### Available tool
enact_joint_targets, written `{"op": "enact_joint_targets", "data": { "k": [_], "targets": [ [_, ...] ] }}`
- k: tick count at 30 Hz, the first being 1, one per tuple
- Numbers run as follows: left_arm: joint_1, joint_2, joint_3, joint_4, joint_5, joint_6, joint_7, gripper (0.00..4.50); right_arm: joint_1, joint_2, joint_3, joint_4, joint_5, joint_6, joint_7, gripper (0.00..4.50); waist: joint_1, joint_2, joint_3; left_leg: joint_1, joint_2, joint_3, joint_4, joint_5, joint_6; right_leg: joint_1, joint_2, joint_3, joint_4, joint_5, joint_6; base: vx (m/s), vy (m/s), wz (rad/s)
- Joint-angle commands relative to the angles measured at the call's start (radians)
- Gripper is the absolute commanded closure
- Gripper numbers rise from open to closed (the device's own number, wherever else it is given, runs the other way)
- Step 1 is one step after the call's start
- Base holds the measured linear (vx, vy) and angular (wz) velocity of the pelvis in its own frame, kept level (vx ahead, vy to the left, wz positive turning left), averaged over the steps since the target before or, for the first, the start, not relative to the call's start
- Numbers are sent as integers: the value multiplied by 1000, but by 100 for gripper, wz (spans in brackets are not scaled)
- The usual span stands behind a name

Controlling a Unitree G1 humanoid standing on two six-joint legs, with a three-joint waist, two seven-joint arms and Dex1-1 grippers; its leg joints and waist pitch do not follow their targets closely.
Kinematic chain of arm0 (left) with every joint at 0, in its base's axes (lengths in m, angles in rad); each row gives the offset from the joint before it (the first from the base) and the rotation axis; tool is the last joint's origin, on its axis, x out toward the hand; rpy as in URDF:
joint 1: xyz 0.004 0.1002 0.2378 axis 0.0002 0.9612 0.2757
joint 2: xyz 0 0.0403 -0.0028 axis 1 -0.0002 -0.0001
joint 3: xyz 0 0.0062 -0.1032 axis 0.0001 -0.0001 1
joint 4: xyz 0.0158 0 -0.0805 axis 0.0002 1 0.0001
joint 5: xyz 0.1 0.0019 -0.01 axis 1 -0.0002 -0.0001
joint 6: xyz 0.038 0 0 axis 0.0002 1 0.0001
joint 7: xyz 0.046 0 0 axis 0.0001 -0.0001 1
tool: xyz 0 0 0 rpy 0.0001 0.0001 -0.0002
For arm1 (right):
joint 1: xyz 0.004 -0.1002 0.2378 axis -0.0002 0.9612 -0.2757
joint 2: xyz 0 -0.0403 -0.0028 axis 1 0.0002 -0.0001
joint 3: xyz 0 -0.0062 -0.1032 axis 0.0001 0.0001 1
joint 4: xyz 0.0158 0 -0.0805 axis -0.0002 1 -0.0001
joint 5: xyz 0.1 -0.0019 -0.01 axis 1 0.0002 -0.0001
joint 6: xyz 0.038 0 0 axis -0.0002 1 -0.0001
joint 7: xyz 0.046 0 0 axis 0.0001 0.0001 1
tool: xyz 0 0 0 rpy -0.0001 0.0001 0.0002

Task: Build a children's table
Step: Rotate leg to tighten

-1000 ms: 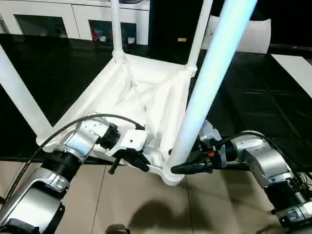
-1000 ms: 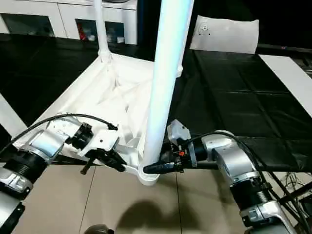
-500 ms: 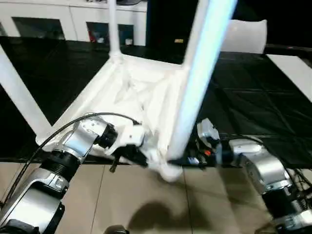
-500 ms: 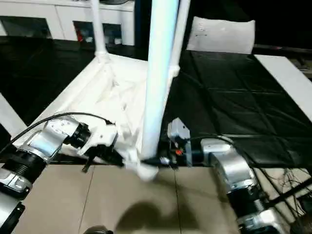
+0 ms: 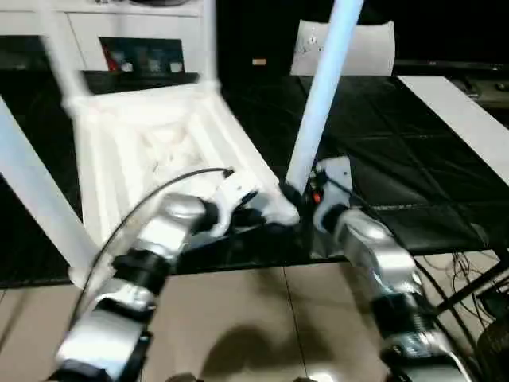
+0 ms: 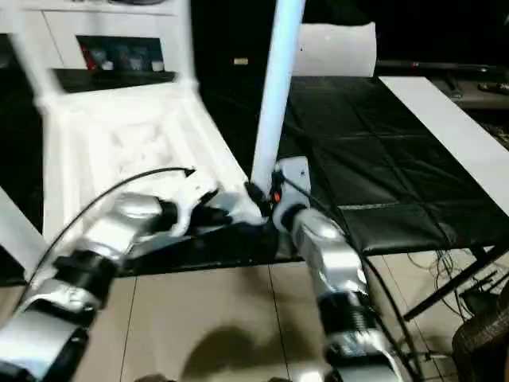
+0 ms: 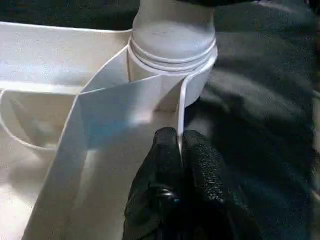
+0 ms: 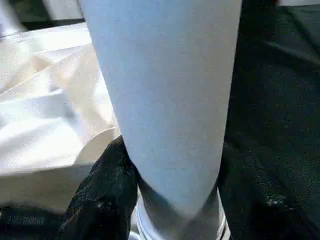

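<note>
Swung round since a second ago, the upturned table top [image 5: 151, 151] now has its near corner socket [image 7: 172, 50] turned toward the robot's right, and both forearms have followed it; part of that shift may be the head camera moving, since the whole scene has slid as well. The top lies ribbed side up on the black surface [image 5: 382, 159], its near corner at that surface's front edge.

The left gripper [image 7: 180, 145] has its two black fingers pressed together on a thin upright rib just beside the socket. The right gripper [image 5: 296, 197] clasps the near leg [image 5: 322, 91] just above the socket, one finger [image 8: 107, 185] on each side of the shaft. That leg stands in the socket and leans slightly away from the robot. Other legs rise from other corners of the top, though blur makes them hard to count.

Judging by its thin hollow plastic, the table should be light and fairly stiff, but smooth and slippery. The leg is best held low by the socket, where leverage is least; the top by a rib or the rim, as a thin rib may flex.
</note>
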Motion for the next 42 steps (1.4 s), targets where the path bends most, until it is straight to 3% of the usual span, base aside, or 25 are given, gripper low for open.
{"op": "enact_joint_targets", "data": {
  "k": [1,2,3,4,10,13,15,19,24,27,28,33,39,42],
  "targets": [
    [-41,-49,37,-21,-30,-22,72,450,9,65,63,36,25,16,23,222,8,4,-70,-5,60,-23,-60,-31,50,62,-89,81,-66,23,-218,0,0,0],
    [-40,-42,26,-24,-22,-27,60,450,12,62,73,31,18,0,35,222,9,4,-69,-5,60,-22,-59,-20,67,63,-88,80,-63,55,-225,0,0,0],
    [-33,-27,5,-33,-3,-40,37,450,19,69,67,19,25,-17,45,184,9,6,-68,-5,60,-22,-58,-26,79,64,-88,80,-64,59,-226,0,0,0],
    [-27,-18,-5,-39,6,-43,22,450,23,72,59,13,27,-20,44,181,8,5,-67,-4,61,-21,-59,-34,82,63,-88,80,-66,50,-225,0,0,0],
    [3,25,-43,-61,21,-63,-47,450,49,35,69,-29,21,-59,92,130,7,10,-62,0,67,-24,-66,-107,54,61,-90,81,-76,-57,-203,0,0,0],
    [22,72,-81,-63,34,-99,-104,450,87,-26,74,-79,36,-75,170,96,10,13,-62,-2,67,-25,-65,-100,57,62,-89,82,-73,-36,-198,0,0,0],
    [25,90,-90,-59,35,-124,-139,450,108,-60,75,-107,45,-87,223,78,10,9,-62,0,67,-22,-65,-106,60,61,-89,82,-75,-39,-202,0,0,0],
    [26,164,-138,-39,31,-273,-321,450,156,-215,117,-183,73,-103,473,46,21,12,-62,-1,67,-23,-62,-97,75,64,-89,82,-76,-36,-191,0,0,0],
    [12,224,-192,7,60,-411,-421,450,168,-332,166,-205,94,-82,662,2,37,11,-57,5,71,-22,-66,-151,62,56,-90,81,-84,-120,-183,0,0,0],
    [13,243,-210,9,42,-445,-522,450,158,-377,188,-191,102,-94,752,2,46,8,-58,7,73,-22,-68,-158,46,56,-94,82,-84,-145,-182,0,0,0],
    [18,255,-223,0,25,-464,-601,450,145,-397,200,-178,110,-100,807,2,47,6,-58,7,73,-22,-67,-155,47,57,-94,82,-84,-140,-184,0,0,0],
    [13,279,-263,-2,21,-515,-717,450,120,-436,237,-160,141,-97,950,19,60,5,-61,5,75,-19,-63,-122,65,57,-92,79,-72,-73,-212,0,0,0],
    [-7,278,-285,29,40,-583,-761,450,91,-461,276,-131,155,-84,1068,64,78,3,-61,7,77,-18,-63,-128,53,55,-95,80,-74,-117,-199,0,0,0],
    [-6,273,-285,19,37,-580,-773,450,81,-464,291,-122,155,-77,1107,86,78,2,-62,5,76,-19,-63,-126,48,56,-95,79,-73,-114,-198,0,0,0]
  ]
}}
